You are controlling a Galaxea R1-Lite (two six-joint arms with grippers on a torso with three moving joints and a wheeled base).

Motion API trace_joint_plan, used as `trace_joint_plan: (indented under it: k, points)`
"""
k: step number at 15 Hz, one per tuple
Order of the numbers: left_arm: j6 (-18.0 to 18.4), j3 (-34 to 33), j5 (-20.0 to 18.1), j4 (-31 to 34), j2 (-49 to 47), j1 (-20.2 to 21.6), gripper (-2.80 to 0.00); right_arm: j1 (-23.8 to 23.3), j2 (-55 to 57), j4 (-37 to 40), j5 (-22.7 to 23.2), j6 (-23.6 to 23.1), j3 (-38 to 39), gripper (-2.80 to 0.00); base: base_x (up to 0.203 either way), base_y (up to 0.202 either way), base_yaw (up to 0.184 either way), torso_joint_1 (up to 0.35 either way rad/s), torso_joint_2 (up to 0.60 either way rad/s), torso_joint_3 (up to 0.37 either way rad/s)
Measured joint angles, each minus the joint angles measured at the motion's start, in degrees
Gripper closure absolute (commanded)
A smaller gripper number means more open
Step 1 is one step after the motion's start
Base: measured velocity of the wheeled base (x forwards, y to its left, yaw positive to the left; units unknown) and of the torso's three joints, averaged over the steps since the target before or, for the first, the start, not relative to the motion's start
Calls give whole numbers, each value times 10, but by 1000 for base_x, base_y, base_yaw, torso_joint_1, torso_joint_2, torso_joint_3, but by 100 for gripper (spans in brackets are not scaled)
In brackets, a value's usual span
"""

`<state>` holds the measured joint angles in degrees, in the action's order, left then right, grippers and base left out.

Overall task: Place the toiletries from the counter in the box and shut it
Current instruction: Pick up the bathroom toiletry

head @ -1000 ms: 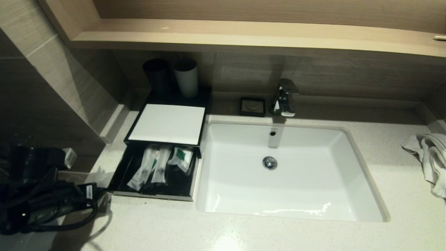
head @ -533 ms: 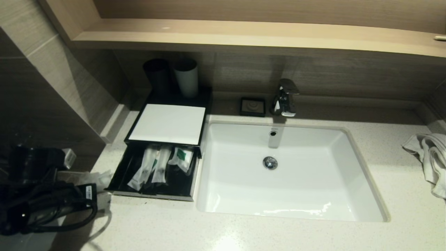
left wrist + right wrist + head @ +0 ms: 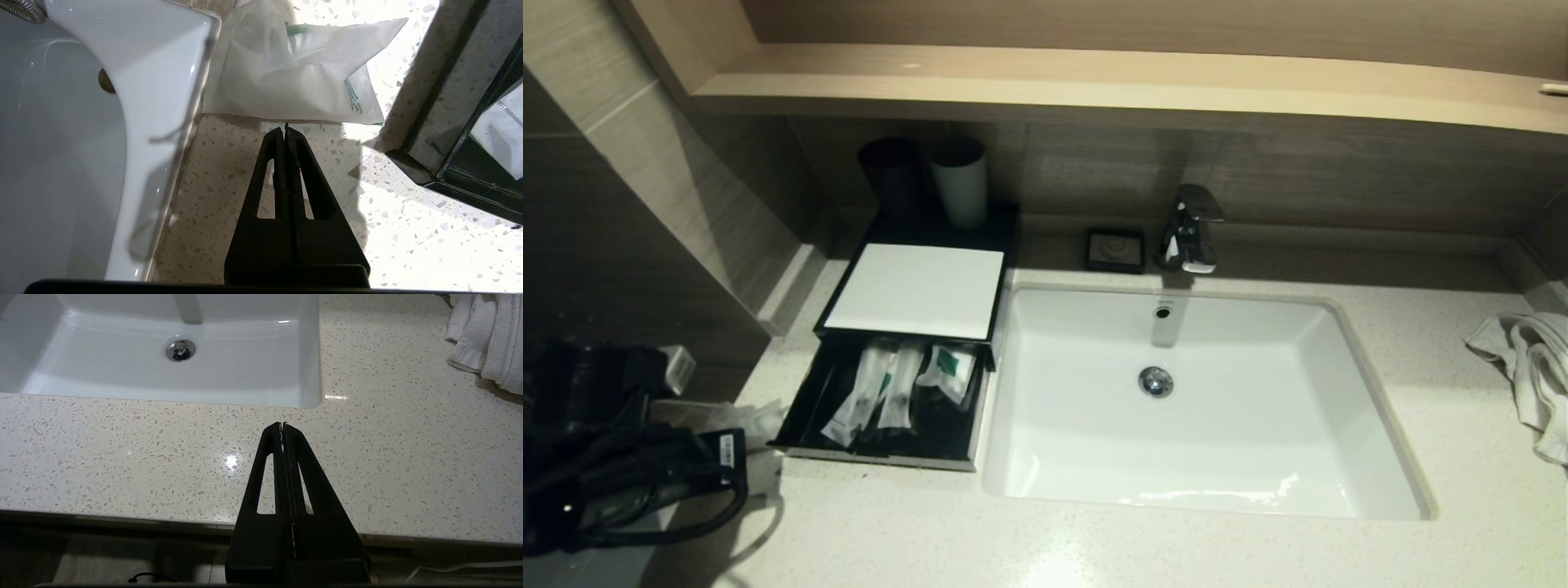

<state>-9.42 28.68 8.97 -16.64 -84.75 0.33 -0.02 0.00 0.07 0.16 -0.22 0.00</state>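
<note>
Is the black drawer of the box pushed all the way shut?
No, the drawer sticks out in front of the box, with white packets lying open to view inside it.

Counter [image 3: 122, 457] speckled polished stone; basin [image 3: 1258, 425] glossy ceramic; packet [image 3: 286, 81] translucent crinkled plastic; towel [image 3: 486, 339] cloth.

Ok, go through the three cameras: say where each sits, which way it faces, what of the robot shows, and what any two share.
Head view: on the robot's head, looking forward and down at the counter, basin and open box; the left arm shows at the left edge.
Left wrist view: behind the left gripper, shut, facing a packet on the counter beside the box.
Right wrist view: behind the right gripper, shut, parked facing the basin and towel.
Shared: head and right wrist views both show basin and towel.
</note>
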Motion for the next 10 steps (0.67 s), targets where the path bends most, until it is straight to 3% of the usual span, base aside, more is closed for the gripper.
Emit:
trace_joint_plan:
  k: [5,10]
  points:
    - [-29,-5,-1,2,34,0,0,0,0,0,0,0,0,0,0,0,0,0,0,0]
    - [-147,30,0,27,38,-1,0,0,0,0,0,0,0,0,0,0,0,0,0,0]
